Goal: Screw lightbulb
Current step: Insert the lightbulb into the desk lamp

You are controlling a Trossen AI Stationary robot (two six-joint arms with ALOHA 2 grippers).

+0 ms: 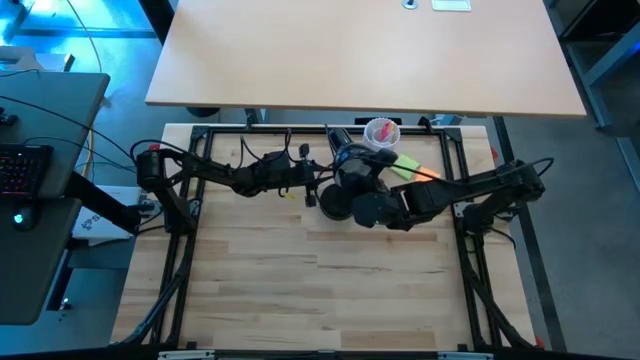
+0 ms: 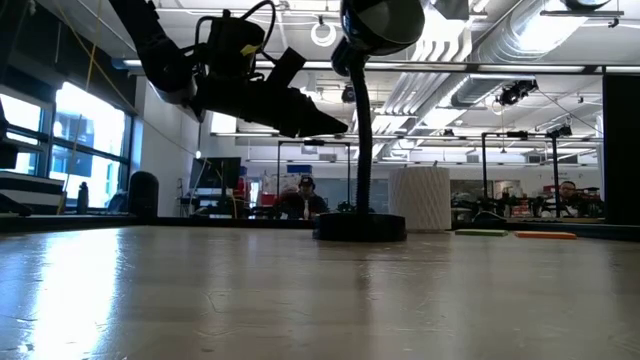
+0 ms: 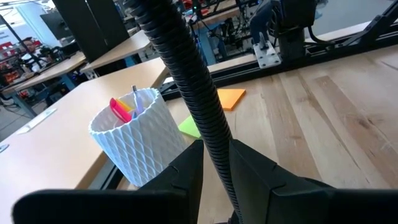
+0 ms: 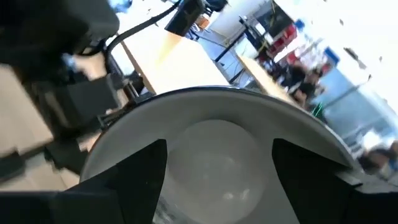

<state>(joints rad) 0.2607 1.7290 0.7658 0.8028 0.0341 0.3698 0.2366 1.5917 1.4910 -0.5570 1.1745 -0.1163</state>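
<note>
Black lamp, white bulb

The lamp's (image 2: pixel 362 120) ribbed neck was black; the bulb (image 4: pixel 214 155) white; the cup (image 3: pixel 138 144) white, diamond-patterned; 2 notes (image 3: pixel 229 98) orange and yellow-green.

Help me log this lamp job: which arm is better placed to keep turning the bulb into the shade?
Right. Its pincer straddles the small white rounded lightbulb inside the black desk lamp's head. The left pincer only brackets the ribbed black lamp neck, probably steadying it.

Left arm stretched from nine o'clock toward table centre, left gripper (image 3: pixel 214 180) raised above the surface, fingers (image 3: pixel 180 180) closed around a black ribbed neck. Right arm reaching in from three o'clock, right gripper (image 4: pixel 217 180) tilted up, fingers (image 4: pixel 134 180) spread wide.
</note>
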